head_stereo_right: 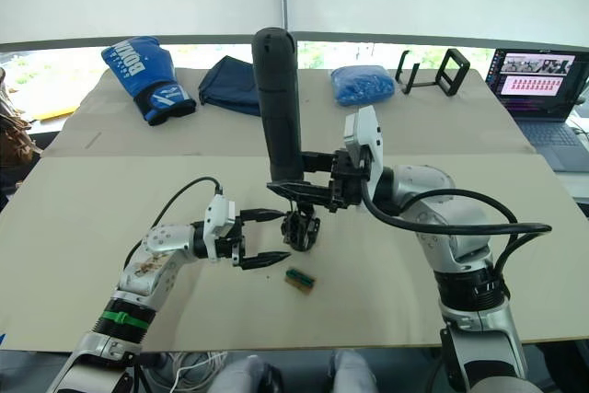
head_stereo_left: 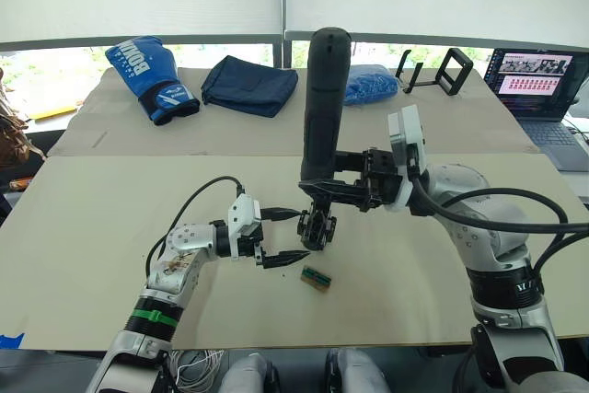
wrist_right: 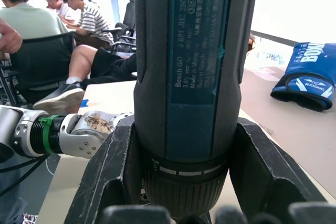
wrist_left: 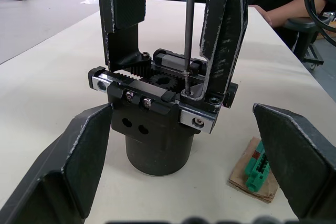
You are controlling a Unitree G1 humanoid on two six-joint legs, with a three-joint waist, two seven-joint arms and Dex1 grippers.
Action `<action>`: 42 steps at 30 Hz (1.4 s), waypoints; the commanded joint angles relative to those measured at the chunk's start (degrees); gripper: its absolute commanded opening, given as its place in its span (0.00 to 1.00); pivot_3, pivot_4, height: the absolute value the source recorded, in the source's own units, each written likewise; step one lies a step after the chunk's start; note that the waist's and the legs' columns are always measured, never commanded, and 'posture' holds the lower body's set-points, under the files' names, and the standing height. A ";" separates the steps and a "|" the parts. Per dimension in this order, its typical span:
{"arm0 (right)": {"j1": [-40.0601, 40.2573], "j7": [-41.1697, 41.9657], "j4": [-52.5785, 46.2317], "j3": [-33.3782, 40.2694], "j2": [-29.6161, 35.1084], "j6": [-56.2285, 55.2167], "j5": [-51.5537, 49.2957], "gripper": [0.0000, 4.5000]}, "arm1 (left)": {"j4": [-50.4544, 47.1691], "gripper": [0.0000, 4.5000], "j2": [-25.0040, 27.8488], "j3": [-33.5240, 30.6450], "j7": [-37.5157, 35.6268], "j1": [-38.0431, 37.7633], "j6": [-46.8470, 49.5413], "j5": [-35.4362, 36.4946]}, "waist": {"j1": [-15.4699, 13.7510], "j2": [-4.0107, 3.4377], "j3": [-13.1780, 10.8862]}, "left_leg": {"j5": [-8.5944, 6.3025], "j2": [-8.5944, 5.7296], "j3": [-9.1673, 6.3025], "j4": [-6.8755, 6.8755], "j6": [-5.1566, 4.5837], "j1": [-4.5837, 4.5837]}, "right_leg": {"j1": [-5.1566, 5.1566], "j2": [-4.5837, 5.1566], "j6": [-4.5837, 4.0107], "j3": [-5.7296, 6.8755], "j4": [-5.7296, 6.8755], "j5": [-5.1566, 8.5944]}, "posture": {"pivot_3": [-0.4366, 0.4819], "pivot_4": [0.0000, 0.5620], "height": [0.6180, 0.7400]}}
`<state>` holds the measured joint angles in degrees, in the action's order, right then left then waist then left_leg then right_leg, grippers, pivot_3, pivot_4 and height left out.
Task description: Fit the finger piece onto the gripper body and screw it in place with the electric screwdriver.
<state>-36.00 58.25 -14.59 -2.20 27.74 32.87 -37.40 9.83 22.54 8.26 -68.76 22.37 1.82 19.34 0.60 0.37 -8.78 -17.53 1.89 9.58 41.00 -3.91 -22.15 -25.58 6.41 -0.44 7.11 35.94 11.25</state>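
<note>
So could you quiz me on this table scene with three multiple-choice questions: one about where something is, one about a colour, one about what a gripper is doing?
1. Where does the small green part lie?
A. on the table beside the gripper body
B. on the laptop
C. inside the boxing glove

2. What colour is the boxing glove?
A. red
B. blue
C. yellow

3. What is the right gripper doing?
A. hanging open
B. pressing the laptop
C. clamping the electric screwdriver

Answers: 1 A, it sits on the table just next to the black base. 2 B, blue with white lettering. 3 C, its fingers press both sides of the upright tool, while the left gripper is open.
</note>
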 commanded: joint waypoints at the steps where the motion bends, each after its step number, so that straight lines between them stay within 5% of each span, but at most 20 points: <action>1: -0.09 0.65 -1.48 0.36 0.48 0.19 -1.29 0.42 | -1.97 1.00 -0.17 0.17 -0.21 0.58 -0.09 0.51 | 0.02 0.00 0.00 | 0.00 0.00 0.00 0.00 0.00 0.00 | 0.00 0.00 0.00 0.00 0.00 0.00 | 0.48 0.27 1.00; 42: -3.62 0.93 0.25 5.22 -1.09 -0.92 -4.80 0.42 | -0.41 1.00 -0.82 0.17 -0.02 0.17 -1.37 0.08 | -0.05 0.00 0.00 | 0.00 0.00 0.00 0.01 0.00 -0.03 | -0.01 0.00 0.00 0.01 0.00 0.00 | 0.48 0.27 1.00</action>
<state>-37.82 58.95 -12.79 0.77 26.50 32.83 -39.72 10.03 22.09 8.36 -68.65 22.36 1.31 19.21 0.55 0.37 -8.78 -17.53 1.89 9.58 41.01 -3.91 -22.18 -25.59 6.42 -0.44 7.12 35.94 11.24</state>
